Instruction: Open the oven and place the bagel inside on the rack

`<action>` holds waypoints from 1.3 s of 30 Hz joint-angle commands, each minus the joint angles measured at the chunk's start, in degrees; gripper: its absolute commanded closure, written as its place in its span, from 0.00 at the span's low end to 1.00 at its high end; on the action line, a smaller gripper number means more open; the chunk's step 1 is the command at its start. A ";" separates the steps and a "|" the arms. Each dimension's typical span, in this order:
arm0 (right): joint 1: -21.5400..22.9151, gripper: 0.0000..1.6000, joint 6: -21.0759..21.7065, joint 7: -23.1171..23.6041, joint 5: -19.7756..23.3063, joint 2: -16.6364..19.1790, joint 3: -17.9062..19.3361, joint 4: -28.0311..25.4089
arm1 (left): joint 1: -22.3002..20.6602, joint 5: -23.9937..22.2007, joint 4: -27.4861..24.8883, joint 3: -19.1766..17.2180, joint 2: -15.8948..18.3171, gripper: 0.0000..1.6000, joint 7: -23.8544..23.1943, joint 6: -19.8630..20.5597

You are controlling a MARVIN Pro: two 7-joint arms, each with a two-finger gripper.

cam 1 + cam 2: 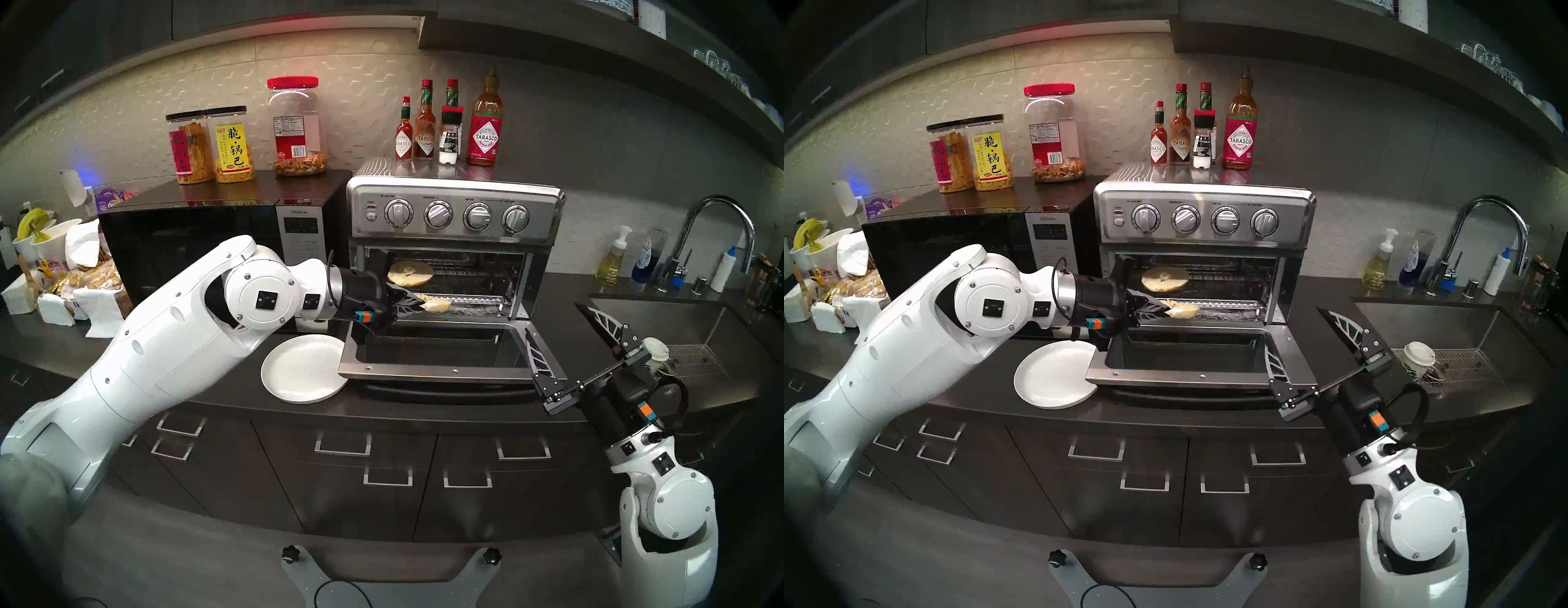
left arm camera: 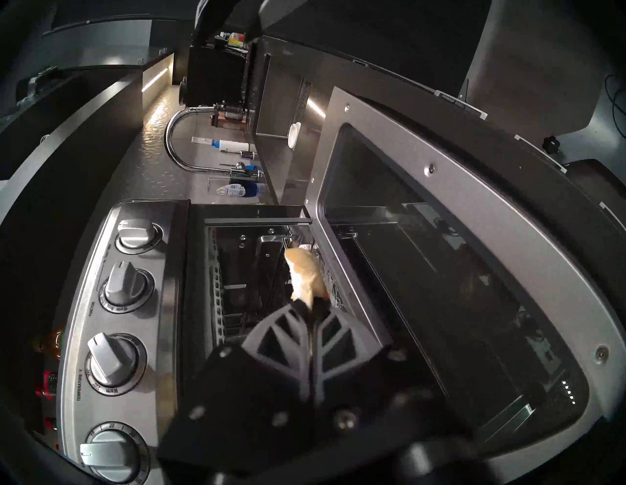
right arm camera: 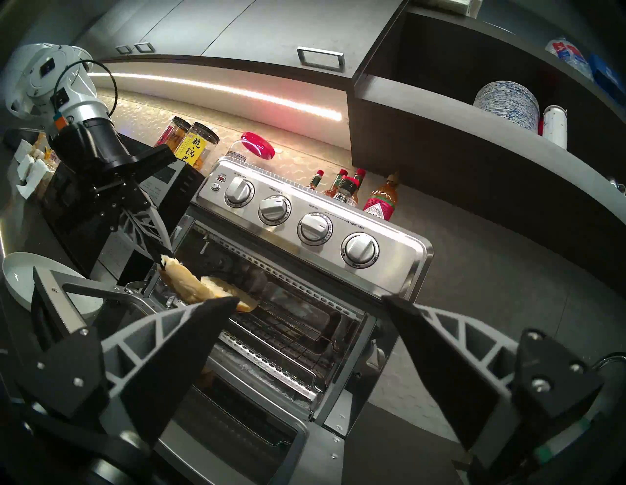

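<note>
The left gripper (image 1: pixel 418 306) hides the near edge of the bagel half (image 1: pixel 439 305) that it clamps. In the right wrist view, the right gripper's near finger (image 3: pixel 189 342) covers part of the 2 bagel halves (image 3: pixel 203 288) and the left end of the rack (image 3: pixel 288 332). In the left wrist view the rack is too dark to make out, and the lowest knob (image 2: pixel 111 454) is cut by the dark rim. Lettering around the knobs (image 1: pixel 458 215) is too small to read from the head. The left arm (image 1: pixel 178 339) overlaps the microwave (image 1: pixel 191 242).
</note>
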 commanded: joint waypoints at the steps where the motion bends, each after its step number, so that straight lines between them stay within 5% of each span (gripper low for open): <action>1: 0.14 0.00 -0.28 0.11 0.26 0.10 -0.05 -1.19 | -3.88 0.22 1.11 -0.52 -3.78 1.00 0.21 -0.52; 12: 0.14 0.00 -0.28 0.11 0.26 0.10 -0.05 -1.20 | -6.64 2.62 6.18 2.22 -9.53 1.00 -0.07 -1.75; 39: 0.11 0.00 -0.27 0.13 0.29 0.10 -0.04 -1.23 | -10.28 5.71 18.51 4.52 -17.36 1.00 1.61 -6.12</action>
